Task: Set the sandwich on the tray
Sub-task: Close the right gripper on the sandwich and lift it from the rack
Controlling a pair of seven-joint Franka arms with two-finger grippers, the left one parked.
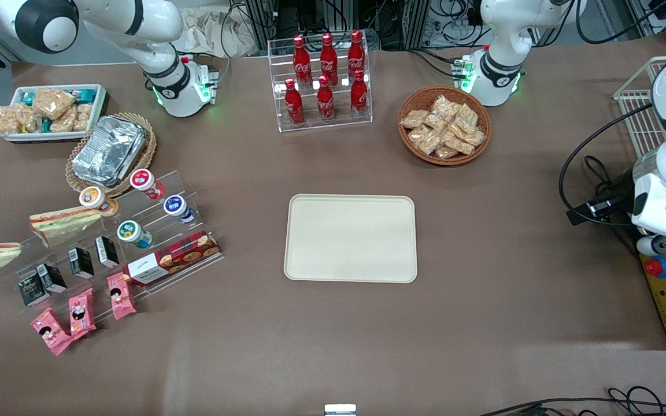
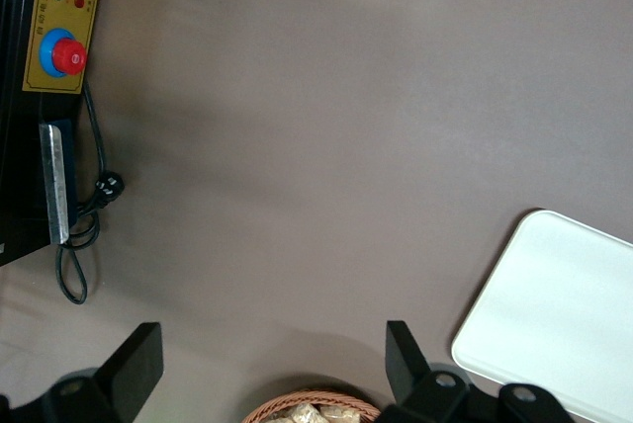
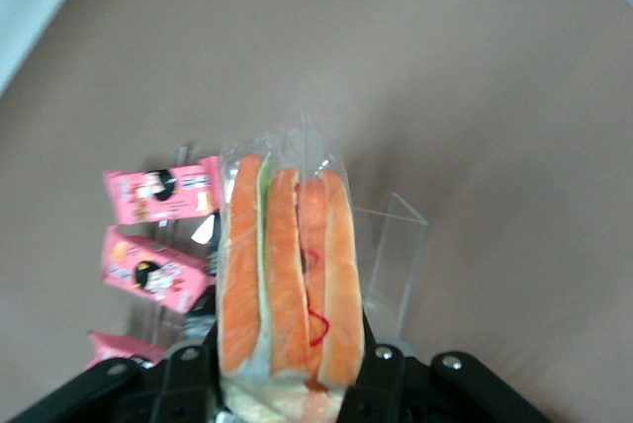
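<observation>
Wrapped sandwich (image 3: 289, 280) clamped upright between pincer (image 3: 287, 369) fingers, above pink snack packets (image 3: 158, 270), well apart from tray (image 1: 350, 238)

A wide table (image 1: 483, 323) under a plain brown cloth fills the scene, evenly lit from above. Well away from the gripper (image 3: 287, 383), at the parked arm's end, a white wire rack (image 1: 636, 110) stands at its edge.
</observation>
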